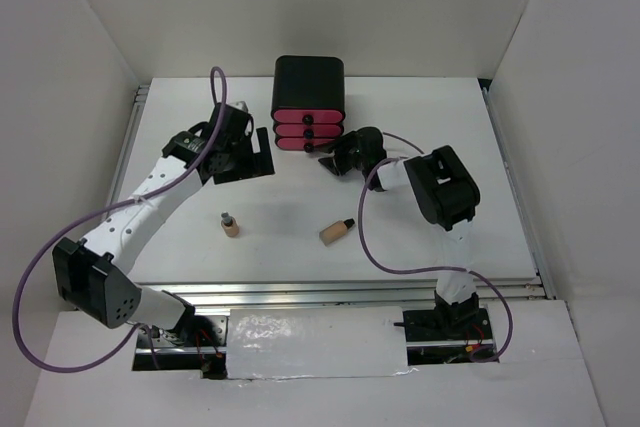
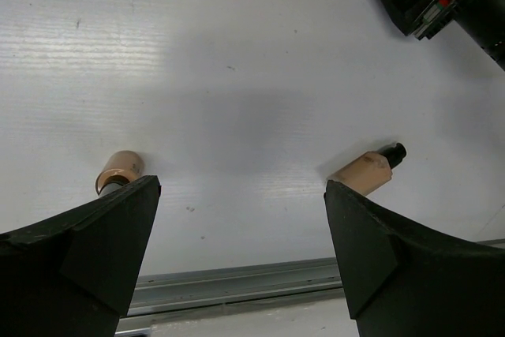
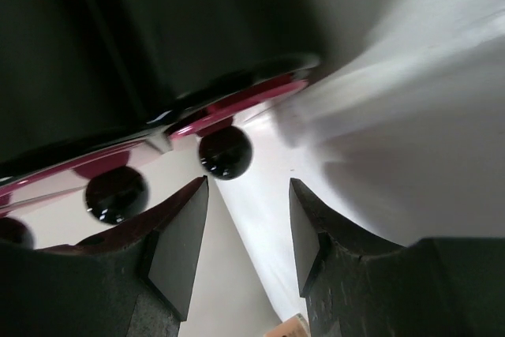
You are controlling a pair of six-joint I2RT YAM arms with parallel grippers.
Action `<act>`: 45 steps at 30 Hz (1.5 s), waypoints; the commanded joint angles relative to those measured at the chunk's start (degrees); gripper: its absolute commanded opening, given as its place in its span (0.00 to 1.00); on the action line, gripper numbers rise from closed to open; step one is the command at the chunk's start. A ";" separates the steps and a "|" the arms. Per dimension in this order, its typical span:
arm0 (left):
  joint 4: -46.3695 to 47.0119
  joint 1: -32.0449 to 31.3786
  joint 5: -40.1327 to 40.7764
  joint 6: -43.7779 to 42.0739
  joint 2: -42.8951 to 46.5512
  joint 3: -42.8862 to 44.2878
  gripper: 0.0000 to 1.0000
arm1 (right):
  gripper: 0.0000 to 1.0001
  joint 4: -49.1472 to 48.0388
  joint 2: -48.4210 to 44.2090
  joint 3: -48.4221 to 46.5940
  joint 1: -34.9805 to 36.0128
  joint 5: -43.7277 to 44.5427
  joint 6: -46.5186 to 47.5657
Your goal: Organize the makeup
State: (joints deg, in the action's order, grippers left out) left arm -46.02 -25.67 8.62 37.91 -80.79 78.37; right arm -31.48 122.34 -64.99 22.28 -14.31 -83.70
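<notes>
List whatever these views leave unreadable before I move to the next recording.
- Drawer contents: top view, pink fronts of the black box hide them.
- Beige bottle: left wrist view, cap end behind a finger of the left pincer.
- Third knob: right wrist view, cut by the left edge, blurred.
- Right pincer touching the nearest knob or not: too close and blurred.

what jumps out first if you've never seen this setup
The black box with three pink drawers at the far middle of the white table draws the eye, with the right pincer open just short of a round black drawer knob. Nearer the arms sit two beige bottles, well apart: the left bottle and the right bottle, which lies on its side.
</notes>
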 commanded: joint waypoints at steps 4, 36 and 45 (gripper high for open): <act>1.19 0.18 -0.54 -0.64 3.54 1.17 0.99 | 0.53 -4.37 2.02 -3.82 0.13 -1.16 0.47; 1.81 0.18 -5.19 -5.65 10.66 -2.96 0.99 | 0.55 -19.68 8.88 -4.09 5.14 8.49 -4.10; 1.98 0.27 -6.51 -6.62 11.62 -3.75 0.99 | 0.50 -16.77 8.26 -3.12 5.23 12.02 -3.92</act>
State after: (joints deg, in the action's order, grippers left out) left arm -45.36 -25.67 3.73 32.91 -71.09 74.94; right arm -48.01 131.61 -67.64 27.24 -5.93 -87.64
